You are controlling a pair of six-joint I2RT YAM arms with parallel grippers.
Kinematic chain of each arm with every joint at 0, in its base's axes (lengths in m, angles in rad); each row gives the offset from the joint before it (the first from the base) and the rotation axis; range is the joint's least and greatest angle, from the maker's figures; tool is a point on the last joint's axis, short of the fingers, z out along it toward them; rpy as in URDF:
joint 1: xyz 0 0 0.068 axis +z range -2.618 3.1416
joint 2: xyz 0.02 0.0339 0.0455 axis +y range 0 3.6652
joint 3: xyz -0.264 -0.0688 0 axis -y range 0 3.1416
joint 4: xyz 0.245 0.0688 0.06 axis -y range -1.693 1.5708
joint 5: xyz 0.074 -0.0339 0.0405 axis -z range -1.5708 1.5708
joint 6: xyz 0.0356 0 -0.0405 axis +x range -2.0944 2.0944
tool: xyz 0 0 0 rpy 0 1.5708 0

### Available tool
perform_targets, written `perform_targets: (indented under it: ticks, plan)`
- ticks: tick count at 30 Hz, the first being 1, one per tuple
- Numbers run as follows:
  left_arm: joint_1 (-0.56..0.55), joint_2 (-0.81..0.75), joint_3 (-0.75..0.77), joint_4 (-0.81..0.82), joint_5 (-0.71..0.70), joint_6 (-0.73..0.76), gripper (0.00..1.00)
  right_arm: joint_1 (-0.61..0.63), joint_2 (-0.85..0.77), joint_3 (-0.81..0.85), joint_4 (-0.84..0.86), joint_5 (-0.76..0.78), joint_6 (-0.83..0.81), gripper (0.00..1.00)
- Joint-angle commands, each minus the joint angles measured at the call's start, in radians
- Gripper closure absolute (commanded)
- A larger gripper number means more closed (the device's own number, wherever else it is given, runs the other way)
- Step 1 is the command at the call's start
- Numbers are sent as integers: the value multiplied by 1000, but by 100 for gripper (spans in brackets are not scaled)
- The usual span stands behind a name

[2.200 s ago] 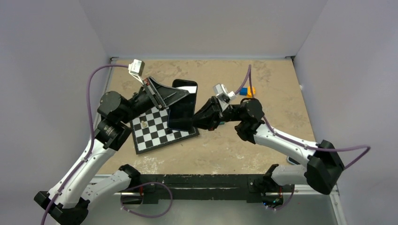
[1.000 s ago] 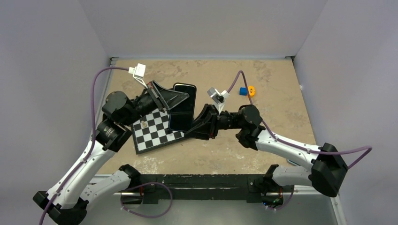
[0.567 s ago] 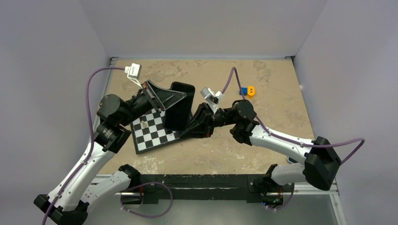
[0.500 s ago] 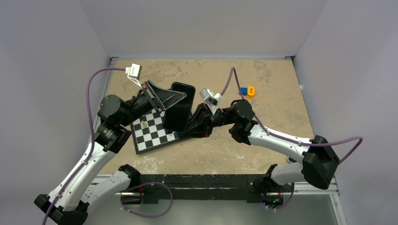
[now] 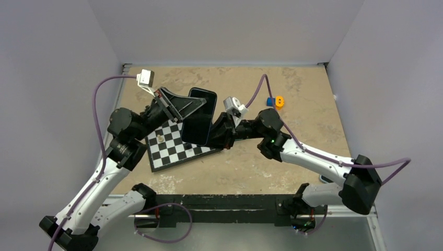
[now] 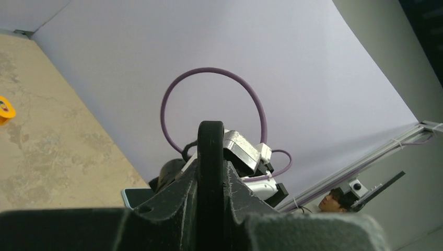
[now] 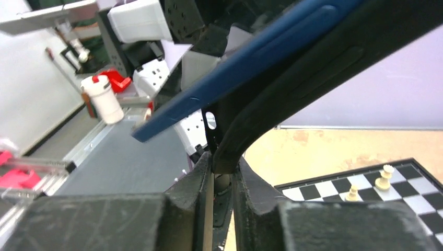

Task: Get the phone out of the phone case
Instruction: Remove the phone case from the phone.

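Right wrist view: my right tool (image 7: 222, 166) is pinched shut on the black lip of the phone case (image 7: 313, 68). Just above it the dark-blue edge of the phone (image 7: 245, 60) has lifted clear of the shell at one end. My left tool (image 6: 210, 167) is clamped shut on the opposite long edge, and only a black rounded rim shows between its fingers. I cannot tell whether the phone is also in that grip.

The pair hangs in the air between both tools, tilted, above the far corner of the chessboard (image 5: 177, 151) and well off the desk (image 5: 303, 104).

I judge the case thin and springy, so it should bend and peel. The phone is stiff, smooth and likely slippery, with glass that would not forgive a drop. The case is best held by its rim and the phone by its long sides, never by the screen.

My left arm rises from the near-left corner, its elbow bent and its wrist aimed right. My right arm sweeps in low from the right, its wrist pointing left.
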Motion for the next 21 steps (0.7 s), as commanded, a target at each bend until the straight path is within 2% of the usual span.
perform_targets:
  ticks: [1, 4, 7, 12, 15, 19, 21]
  plan:
    - [-43, 5, -35, 112, 33, -150, 100, -28, -93, -78, -71, 406, 114, 72]
    - [-41, -26, -40, 56, -65, -58, 100, -28, -155, -104, -192, 378, 251, 57]
    - [-41, -49, -23, -12, -148, 41, 100, -29, -222, -104, -305, 309, 323, 50]
    - [-39, -43, -11, -45, -212, 91, 100, -29, -360, -153, -316, 272, 397, 41]
    - [-40, -26, -2, -52, -214, 97, 100, -28, -387, -154, -308, 267, 423, 40]
    - [-39, -9, -6, -40, -205, 84, 100, -28, -345, -141, -159, 171, 538, 54]
    - [-39, -4, -11, -27, -200, 75, 100, -28, -315, -154, -56, 133, 602, 55]
